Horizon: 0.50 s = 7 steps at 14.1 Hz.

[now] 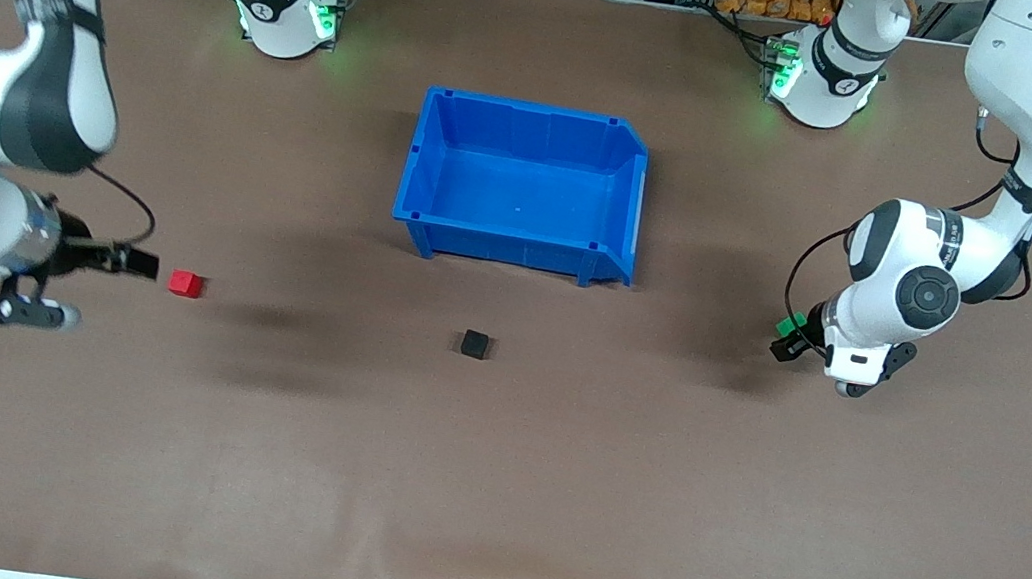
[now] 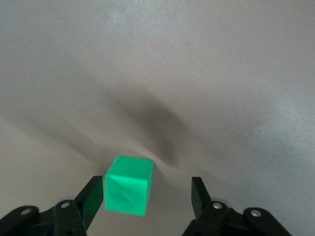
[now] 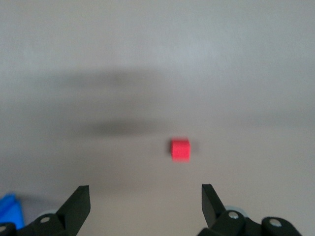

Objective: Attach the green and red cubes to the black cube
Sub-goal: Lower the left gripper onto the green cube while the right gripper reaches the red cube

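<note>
The small matte black cube (image 1: 474,343) sits on the brown table (image 1: 488,488), nearer the front camera than the blue plastic bin (image 1: 521,184). No writing is readable anywhere. Toward the right arm's end of the table from the black cube lies the small matte red cube (image 1: 186,284), well below the right gripper (image 1: 138,262), whose jaws are spread wide. Toward the left arm's end, the small matte green cube (image 2: 129,185) is between the left gripper's (image 2: 147,196) wide jaws, largely hidden in the front view.

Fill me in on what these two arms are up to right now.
Both arms are going after cubes to join to the black cube, which sits alone on the table in front of the blue bin. The left gripper is low at its end of the table, fingers open on either side of the green cube, not yet closed. The right gripper, also open, is still high above the red cube, which lies untouched on the table.
</note>
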Each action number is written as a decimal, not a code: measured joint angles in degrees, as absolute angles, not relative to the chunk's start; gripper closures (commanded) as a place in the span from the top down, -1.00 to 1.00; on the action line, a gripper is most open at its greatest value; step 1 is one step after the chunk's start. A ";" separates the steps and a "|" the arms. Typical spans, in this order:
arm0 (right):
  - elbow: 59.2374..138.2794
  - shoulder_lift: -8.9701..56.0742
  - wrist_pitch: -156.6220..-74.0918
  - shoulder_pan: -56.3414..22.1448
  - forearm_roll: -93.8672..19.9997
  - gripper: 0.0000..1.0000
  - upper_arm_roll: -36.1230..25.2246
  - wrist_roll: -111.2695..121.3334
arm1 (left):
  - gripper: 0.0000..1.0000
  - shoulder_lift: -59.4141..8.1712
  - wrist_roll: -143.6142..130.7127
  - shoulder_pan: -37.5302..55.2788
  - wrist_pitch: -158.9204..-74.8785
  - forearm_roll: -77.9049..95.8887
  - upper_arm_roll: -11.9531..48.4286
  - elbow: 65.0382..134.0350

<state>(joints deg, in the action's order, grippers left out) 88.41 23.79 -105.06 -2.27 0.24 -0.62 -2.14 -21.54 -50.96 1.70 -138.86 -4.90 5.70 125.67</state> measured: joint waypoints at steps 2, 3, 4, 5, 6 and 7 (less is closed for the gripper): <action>89.21 26.61 -107.13 -2.27 0.24 1.00 -0.63 -1.35 | 0.49 -22.42 -50.96 0.88 -139.93 -5.22 5.63 125.66; 90.68 27.23 -108.22 -2.26 0.24 1.00 -0.63 -1.19 | 0.46 -22.87 -50.96 0.52 -140.33 -5.29 5.62 125.65; 92.72 27.47 -109.74 -2.23 0.24 1.00 -0.65 -1.12 | 0.45 -23.20 -50.96 0.31 -140.52 -5.29 5.62 125.65; 95.21 27.46 -110.89 -2.12 0.24 1.00 -0.70 -0.99 | 0.43 -23.41 -50.96 0.18 -140.59 -5.30 5.62 125.65; 97.75 27.44 -111.72 -1.85 0.24 1.00 -0.77 -0.67 | 0.39 -23.50 -50.96 0.12 -140.63 -5.30 5.62 125.65; 100.26 27.44 -113.10 -1.26 0.24 1.00 -0.81 0.00 | 0.29 -23.51 -50.96 0.11 -140.63 -5.30 5.62 125.65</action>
